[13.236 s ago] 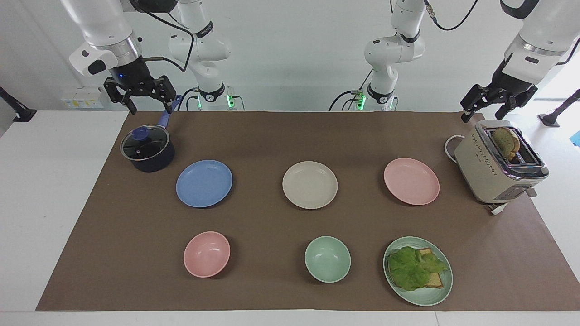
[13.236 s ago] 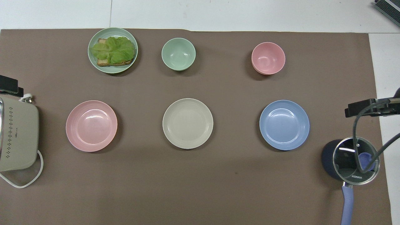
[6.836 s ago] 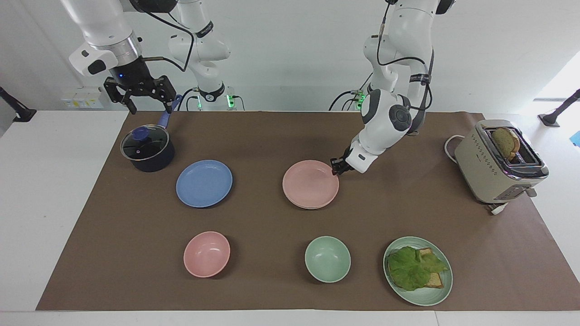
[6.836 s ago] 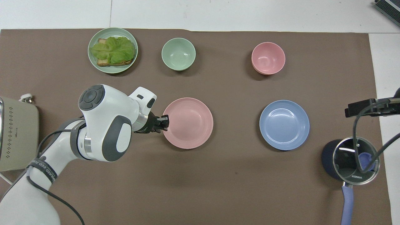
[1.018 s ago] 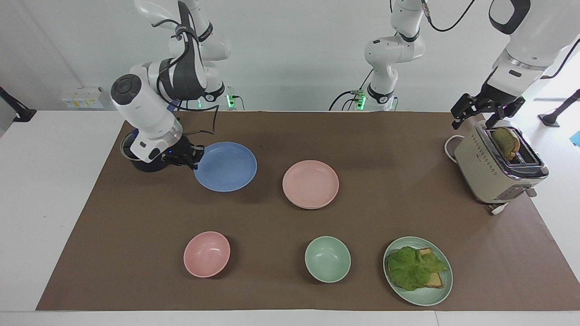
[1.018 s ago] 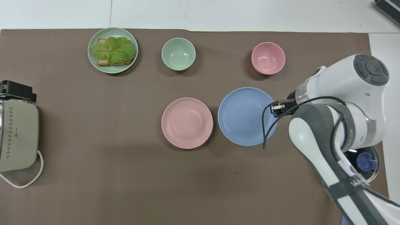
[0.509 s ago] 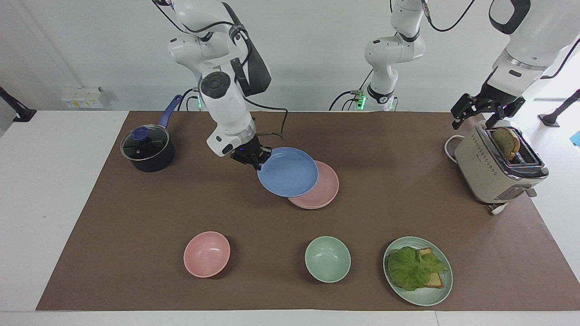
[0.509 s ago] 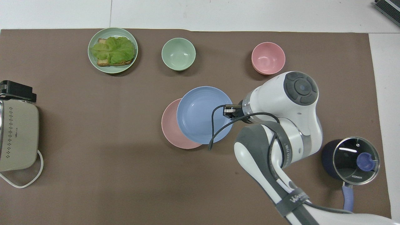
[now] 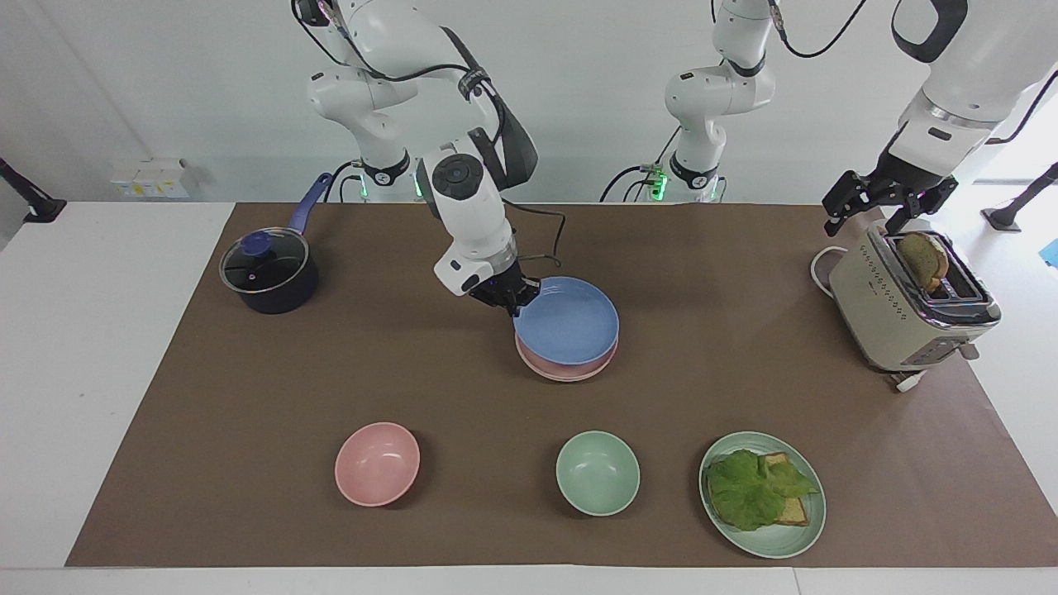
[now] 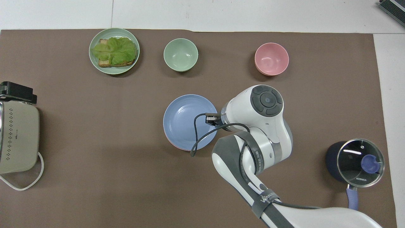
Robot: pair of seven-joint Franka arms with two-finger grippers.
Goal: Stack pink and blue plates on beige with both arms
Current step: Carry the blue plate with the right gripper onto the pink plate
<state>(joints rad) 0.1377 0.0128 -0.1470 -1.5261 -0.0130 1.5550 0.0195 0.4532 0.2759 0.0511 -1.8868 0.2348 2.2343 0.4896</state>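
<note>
The blue plate (image 9: 570, 322) (image 10: 183, 122) hangs just over the pink plate (image 9: 570, 369) (image 10: 177, 146) in the middle of the mat, nearly centred on it. Only a thin pink rim shows under it. I cannot tell whether the two touch. My right gripper (image 9: 517, 297) (image 10: 211, 119) is shut on the blue plate's rim, at the edge toward the right arm's end. The beige plate is hidden under the pink one. My left gripper (image 9: 865, 216) (image 10: 17, 91) waits open above the toaster, holding nothing.
A toaster (image 9: 905, 302) (image 10: 19, 139) with bread in it stands at the left arm's end. A lidded dark pot (image 9: 269, 268) (image 10: 357, 161) stands at the right arm's end. Farther from the robots sit a pink bowl (image 9: 377, 464), a green bowl (image 9: 598, 473) and a green plate (image 9: 777, 547) with a lettuce sandwich.
My right arm has carried the blue plate from beside the pot toward the middle, and it now covers the pink plate. The left arm has moved slightly.
</note>
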